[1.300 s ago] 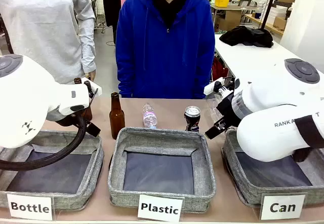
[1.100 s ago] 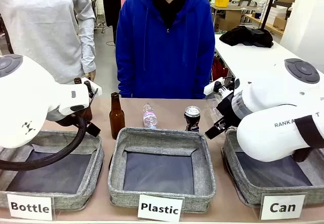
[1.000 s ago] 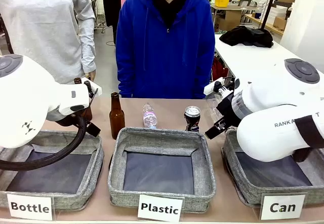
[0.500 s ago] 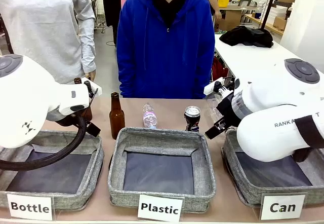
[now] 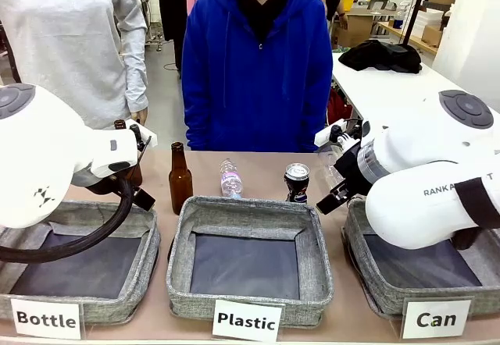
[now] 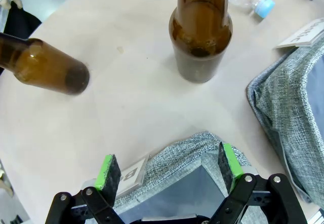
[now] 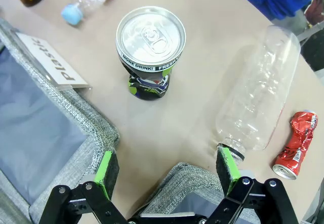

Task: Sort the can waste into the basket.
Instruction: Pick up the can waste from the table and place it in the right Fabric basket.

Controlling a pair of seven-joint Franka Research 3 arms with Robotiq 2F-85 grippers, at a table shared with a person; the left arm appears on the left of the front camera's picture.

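white table (image 5: 388,89) behind (dark cloth (image 5: 383,55) on it).

Centre stage, the "Plastic" bin (image 5: 234,204). Just left of it, the "Bottle" bin (image 5: 148,247). A brown bottle (image 5: 180,179) stands upright behind its far-left corner, a small clear bottle (image 5: 230,179) lies behind its far rim, and a person in a blue hoodie (image 5: 258,72) stands beyond.

Black can (image 7: 149,57), red can (image 7: 295,145), grey woven basket (image 5: 363,263)
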